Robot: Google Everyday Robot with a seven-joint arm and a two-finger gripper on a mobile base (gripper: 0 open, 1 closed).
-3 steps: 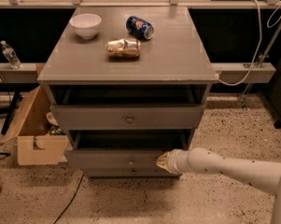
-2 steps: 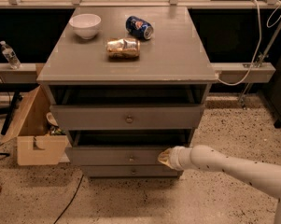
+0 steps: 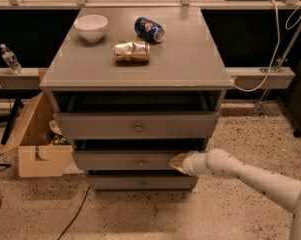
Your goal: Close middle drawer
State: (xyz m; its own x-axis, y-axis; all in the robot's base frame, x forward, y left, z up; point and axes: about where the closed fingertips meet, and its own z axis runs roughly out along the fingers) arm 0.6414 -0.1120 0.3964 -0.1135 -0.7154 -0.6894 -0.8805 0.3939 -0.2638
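Grey middle drawer [image 3: 115,160], slightly open, claw [image 3: 177,162] at front

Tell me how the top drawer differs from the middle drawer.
The top drawer has a taller front than the middle drawer and sticks out farther. The gripper rests against the middle drawer's right end; nothing touches the top drawer. Both are grey, flat-fronted and partly open.

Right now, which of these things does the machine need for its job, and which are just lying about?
For the job:
middle drawer, pulled partly out
gripper, at the right end of that drawer's front

Just lying about:
white bowl, blue can and shiny gold item on the cabinet top
top drawer
cardboard box
water bottle
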